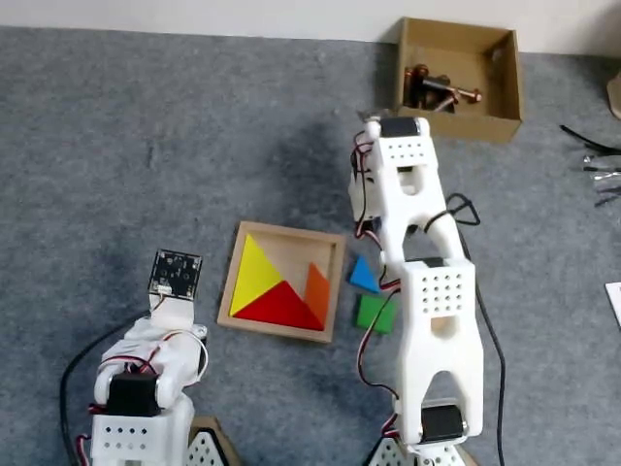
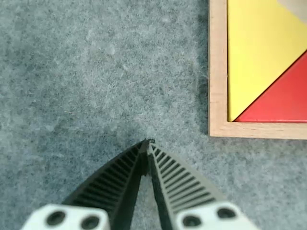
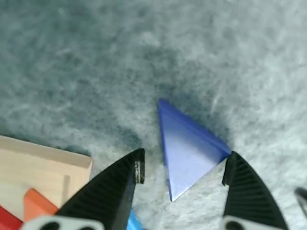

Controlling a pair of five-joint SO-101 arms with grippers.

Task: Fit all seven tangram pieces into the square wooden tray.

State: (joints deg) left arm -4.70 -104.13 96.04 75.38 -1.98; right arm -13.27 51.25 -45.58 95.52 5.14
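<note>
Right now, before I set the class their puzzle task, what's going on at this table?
A tangram is partly done. The wooden tray holds a yellow piece, a red piece and an orange piece. The right gripper is open, straddling a purple triangle on the grey carpet beside the tray; a green square lies nearby. The left gripper is shut and empty, over the carpet at the tray's other side.

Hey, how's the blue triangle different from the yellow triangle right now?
The yellow triangle is clearly larger than the blue triangle. The yellow one lies inside the tray, against the red piece; the blue one lies on the carpet outside it. The blue one sits outside the fingers of the open right tool; no tool is around the yellow one. Both are triangles lying flat.
</note>
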